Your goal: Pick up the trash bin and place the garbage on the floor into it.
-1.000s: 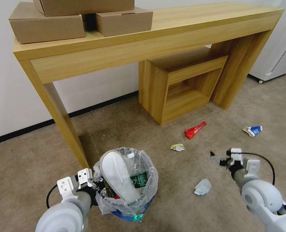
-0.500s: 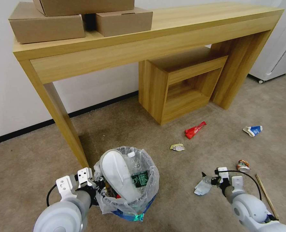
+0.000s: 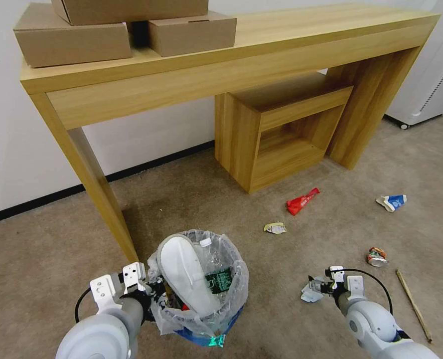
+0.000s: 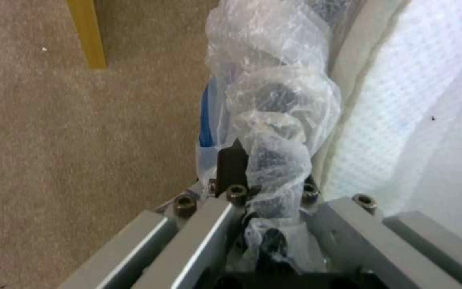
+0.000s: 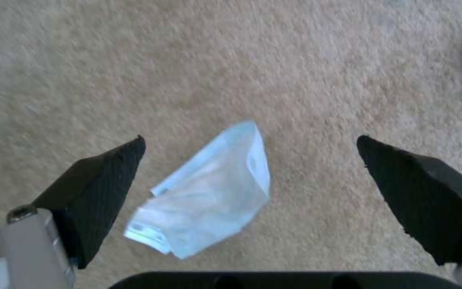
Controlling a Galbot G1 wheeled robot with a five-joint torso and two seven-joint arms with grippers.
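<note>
The trash bin (image 3: pixel 201 299), lined with a crinkled clear bag, holds a white slipper (image 3: pixel 185 273) and a clear bottle. My left gripper (image 3: pixel 154 295) is shut on its near-left rim; in the left wrist view the gripper (image 4: pixel 258 176) pinches the bag (image 4: pixel 274 116) beside the slipper (image 4: pixel 402 120). My right gripper (image 3: pixel 317 288) hangs open just over a crumpled white paper (image 3: pixel 308 294); in the right wrist view that paper (image 5: pixel 209 196) lies on the floor (image 5: pixel 134 60) between the spread fingers (image 5: pixel 102 188). Other garbage on the carpet includes a red wrapper (image 3: pixel 302 200), a small wrapper (image 3: pixel 275 228), a carton (image 3: pixel 392 202), a can (image 3: pixel 376 256) and a stick (image 3: pixel 413 305).
A wooden console table (image 3: pixel 221 65) with cardboard boxes (image 3: pixel 126 30) stands against the wall; its left leg (image 3: pixel 99 189) is close behind the bin. A wooden cube shelf (image 3: pixel 281 134) sits beneath it. A white appliance (image 3: pixel 430 75) stands at the far right.
My right arm has drawn back and down from the open carpet to the white paper, uncovering the can and the stick. The left gripper and the bin have barely shifted.
</note>
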